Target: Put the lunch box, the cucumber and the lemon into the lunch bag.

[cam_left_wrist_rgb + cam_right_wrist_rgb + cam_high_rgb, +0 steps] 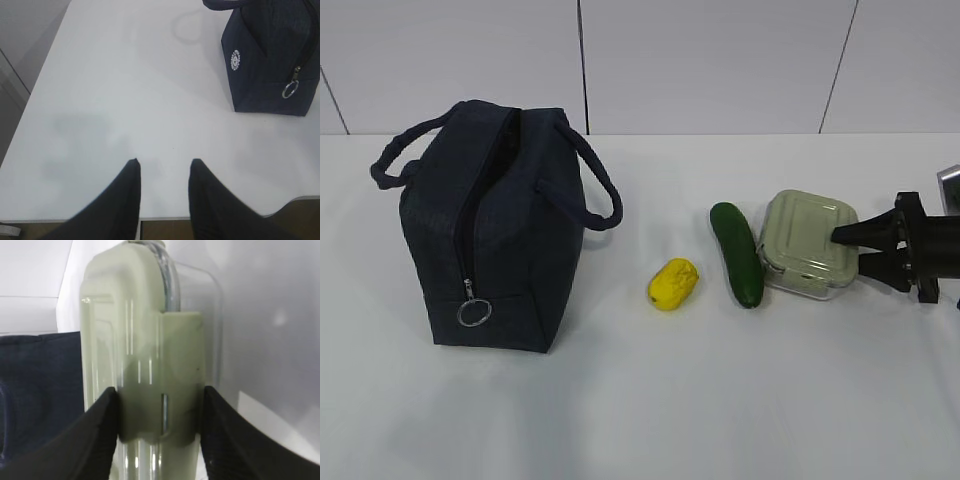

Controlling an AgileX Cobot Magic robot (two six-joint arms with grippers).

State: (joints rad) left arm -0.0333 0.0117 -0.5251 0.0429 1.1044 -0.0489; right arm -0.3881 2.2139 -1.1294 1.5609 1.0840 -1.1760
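Exterior view: right gripper [848, 250] pinching lunch box [805, 242] beside cucumber [737, 252]. Lemon [673, 283] nearby. Left gripper [164, 172] spread over table [125, 90], lunch bag [272, 55] ahead.

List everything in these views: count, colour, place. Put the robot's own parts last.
lunch bag: one, dark navy, left side of the table, upright, zipper open along the top
ring pull: one, silver, hanging low on the bag's front end
lemon: one, yellow, right of the bag
cucumber: one, dark green, between lemon and lunch box
lunch box: one, clear with sage-green lid, right side
table: one, white
left hand: black, open over bare table near the edge
right hand: black, fingers either side of the lunch box's lid clip
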